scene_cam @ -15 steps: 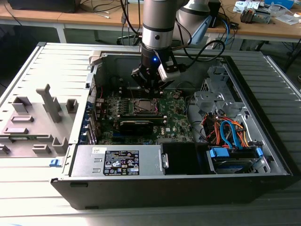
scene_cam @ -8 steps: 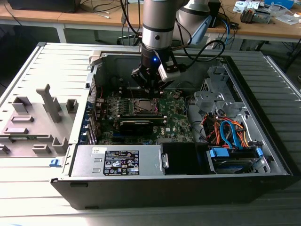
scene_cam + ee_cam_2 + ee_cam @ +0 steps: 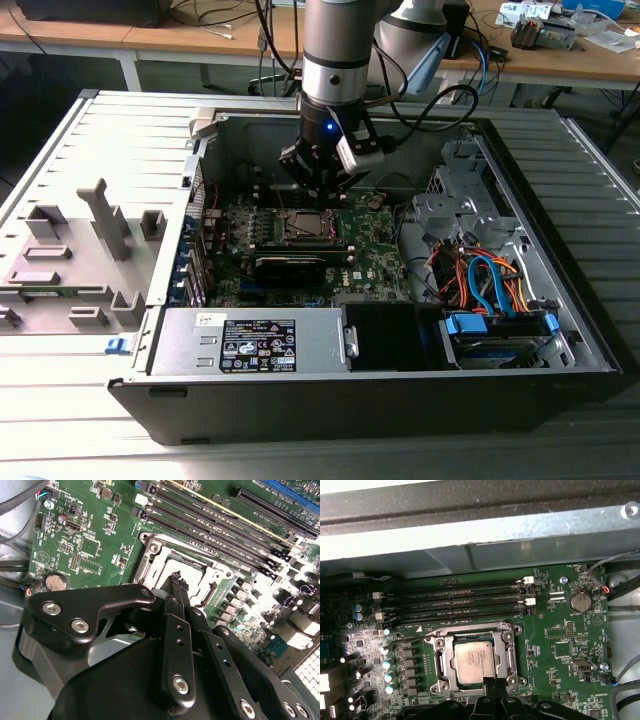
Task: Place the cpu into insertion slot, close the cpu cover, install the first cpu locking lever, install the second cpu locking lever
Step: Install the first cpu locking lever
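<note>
While the gripper is hovering with fingers pinched together, empty, the cpu is sitting in the insertion slot just beside its tips. First wrist view is exposing the chip face; the exterior view is showing the open computer case.

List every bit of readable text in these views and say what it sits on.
Power supply label: print is there, too small to read.
cpu: faint markings on its top face, too blurred to read.
Motherboard: white lettering beside parts, too small to read.
No text can be quoted with confidence.
</note>
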